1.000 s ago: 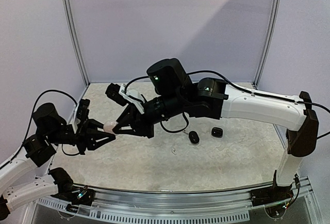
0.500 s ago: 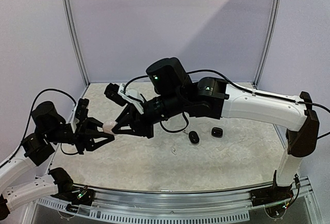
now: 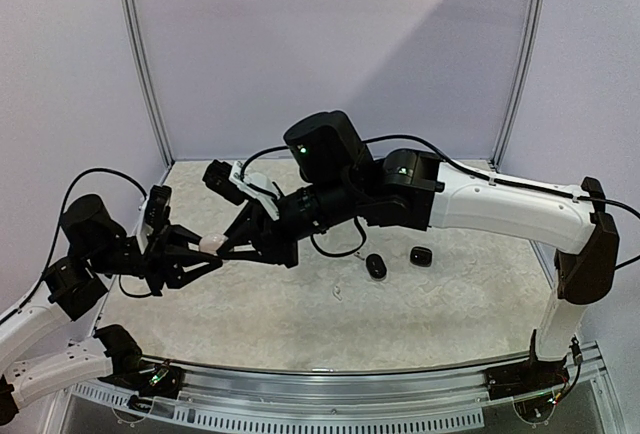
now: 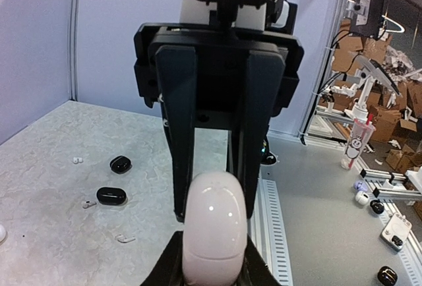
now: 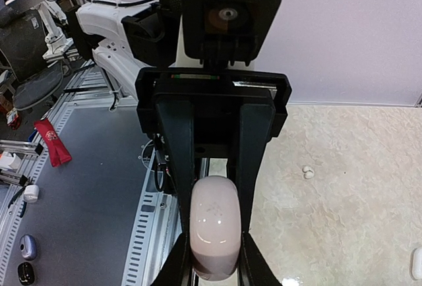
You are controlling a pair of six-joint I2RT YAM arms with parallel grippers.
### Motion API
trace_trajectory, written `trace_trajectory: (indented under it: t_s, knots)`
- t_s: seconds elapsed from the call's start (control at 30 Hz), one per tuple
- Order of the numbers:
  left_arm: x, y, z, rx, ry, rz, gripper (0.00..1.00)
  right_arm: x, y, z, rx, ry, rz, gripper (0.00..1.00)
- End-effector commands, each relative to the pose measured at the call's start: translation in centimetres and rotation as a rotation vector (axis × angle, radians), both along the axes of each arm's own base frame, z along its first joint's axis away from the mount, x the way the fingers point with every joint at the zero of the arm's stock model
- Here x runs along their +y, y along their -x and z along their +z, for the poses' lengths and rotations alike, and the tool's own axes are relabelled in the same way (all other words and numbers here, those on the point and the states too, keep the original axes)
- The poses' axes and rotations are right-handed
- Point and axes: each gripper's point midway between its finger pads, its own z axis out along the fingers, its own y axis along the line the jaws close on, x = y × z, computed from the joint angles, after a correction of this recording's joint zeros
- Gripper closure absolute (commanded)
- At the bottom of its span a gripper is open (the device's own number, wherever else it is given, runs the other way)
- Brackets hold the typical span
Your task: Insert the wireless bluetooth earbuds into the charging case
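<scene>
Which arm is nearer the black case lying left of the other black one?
Right. The right arm hangs just up-left of that black case; the left arm is far off at the left side of the table, beyond the white case.

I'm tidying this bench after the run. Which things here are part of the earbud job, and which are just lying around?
Job in hand:
- white case, gripped in mid-air by the left end effector and the right end effector
- loose white earbuds

Lying about:
- black cases, untouched for now
- cup with straw and cardboard boxes in the background
</scene>
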Motion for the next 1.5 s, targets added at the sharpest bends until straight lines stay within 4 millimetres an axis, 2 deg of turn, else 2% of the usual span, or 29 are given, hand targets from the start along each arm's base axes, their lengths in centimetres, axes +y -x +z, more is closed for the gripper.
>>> trace_trajectory:
  t_s: [0.0, 0.07, 0.17, 0.27, 0.53, 0.7, 1.07, 1.17, 1.3, 1.47]
  knots:
    - [-0.2, 0.9, -0.4, 0.017, -0.011, -0.044, 1.0, -0.2, -0.5, 0.4, -0.031, -0.01, -0.018, 0.95]
    - [-0.1, 0.9, -0.6, 0.006, -0.023, -0.045, 1.0, -0.2, -0.8, 0.4, -0.036, -0.008, -0.034, 0.87]
    - [-0.1, 1.0, -0.2, -0.044, -0.02, -0.046, 1.0, -0.1, -1.7, 0.1, -0.049, -0.001, -0.089, 0.64]
    - [-0.1, 1.3, -0.7, -0.046, -0.041, -0.061, 1.0, -0.1, -2.6, -0.1, -0.054, 0.006, -0.137, 0.55]
    - [0.1, 1.9, -1.4, -0.094, -0.084, -0.081, 1.0, -0.6, -4.6, -0.5, -0.044, 0.026, -0.237, 0.58]
    - [0.1, 2.0, -1.4, -0.098, -0.082, -0.08, 1.0, -0.7, -4.7, -0.4, -0.026, 0.022, -0.244, 0.61]
    - [0.1, 1.6, -0.9, -0.092, -0.056, -0.052, 1.0, -0.5, -4.7, -1.9, -0.01, 0.067, -0.236, 0.63]
    - [0.1, 0.5, -2.0, -0.045, -0.051, 0.007, 1.0, -0.4, -4.3, -1.4, 0.0, 0.058, -0.214, 0.62]
    - [0.3, -1.6, -2.2, 0.023, 0.002, 0.123, 1.0, -0.4, -3.4, 0.1, 0.022, 0.025, -0.156, 0.58]
    - [0.5, -2.0, -2.5, 0.028, 0.011, 0.154, 1.0, -0.6, -3.8, 2.0, 0.1, -0.02, -0.153, 0.55]
